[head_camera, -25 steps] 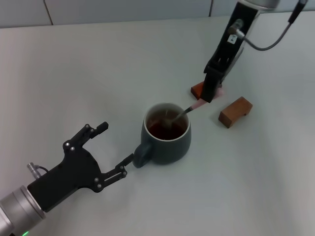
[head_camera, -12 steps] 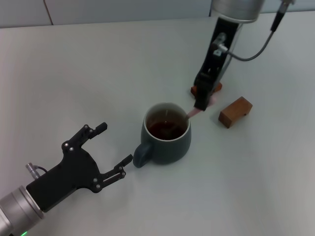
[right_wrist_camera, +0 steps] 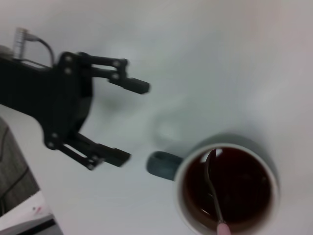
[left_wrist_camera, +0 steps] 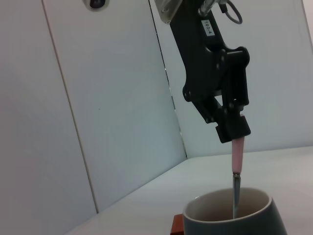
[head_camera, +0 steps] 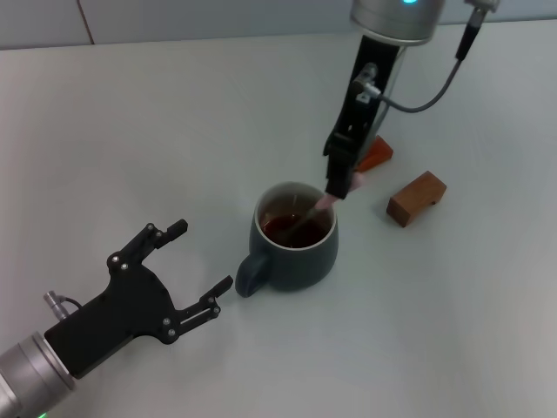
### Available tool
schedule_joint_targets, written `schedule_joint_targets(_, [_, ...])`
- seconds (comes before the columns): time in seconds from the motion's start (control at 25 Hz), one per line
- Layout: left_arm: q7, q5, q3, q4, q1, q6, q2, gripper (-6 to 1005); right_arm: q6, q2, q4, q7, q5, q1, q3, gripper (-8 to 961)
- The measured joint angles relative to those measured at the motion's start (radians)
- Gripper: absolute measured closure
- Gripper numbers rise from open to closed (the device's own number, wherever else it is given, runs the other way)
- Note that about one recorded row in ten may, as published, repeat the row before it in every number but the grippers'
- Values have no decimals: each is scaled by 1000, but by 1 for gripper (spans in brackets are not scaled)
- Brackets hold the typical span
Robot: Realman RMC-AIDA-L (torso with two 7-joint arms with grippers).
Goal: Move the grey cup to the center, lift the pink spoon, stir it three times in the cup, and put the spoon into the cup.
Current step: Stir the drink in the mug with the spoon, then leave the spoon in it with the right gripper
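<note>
- Overhead, the bench [head_camera: 157,122] shows as a plain pale grey-white surface, matte, with soft shadows under the things on it.
- Along its far edge runs a light panelled wall [left_wrist_camera: 112,98] with thin dark seams between the panels.
- The grey cup [head_camera: 294,240] stands upright near the middle of the bench, dark brown liquid inside, its handle turned toward the left pincer.
- The right pincer [head_camera: 340,183] hangs above the cup's far rim, clenched on the pale pink handle of the pink spoon [head_camera: 315,212], whose metal end dips into the liquid.
- The left pincer [head_camera: 190,261] rests low over the bench just beside the cup's handle, fingers spread and released, holding nothing.
- Two reddish-brown wooden blocks lie beyond the cup: one [head_camera: 417,198] in plain sight, the other [head_camera: 376,153] partly hidden behind the right arm.
</note>
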Motion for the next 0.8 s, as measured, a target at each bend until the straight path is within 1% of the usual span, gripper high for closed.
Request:
schedule_joint_targets(0.28, [0, 0, 10, -1, 3, 1, 0, 142, -1, -4, 21, 22, -64, 4, 0, 806])
schedule_joint_targets(0.4, [0, 0, 11, -1, 4, 1, 0, 142, -23, 6, 18, 23, -58, 12, 0, 805])
schedule_joint_targets(0.44, [0, 0, 11, -1, 4, 1, 0, 142, -30, 19, 15, 15, -48, 21, 0, 804])
schedule_joint_targets(0.48, [0, 0, 12, -1, 4, 1, 0, 142, -30, 19, 15, 15, -48, 21, 0, 804])
schedule_joint_targets(0.56, [0, 0, 12, -1, 6, 2, 0, 142, -23, 28, 6, 11, -41, 29, 0, 803])
schedule_joint_targets(0.68, [0, 0, 12, -1, 7, 2, -1, 142, -4, 29, -4, 11, -35, 37, 0, 801])
schedule_joint_targets(0.8, [0, 0, 12, -1, 8, 8, -2, 142, 11, 24, 0, 11, -41, 42, 0, 799])
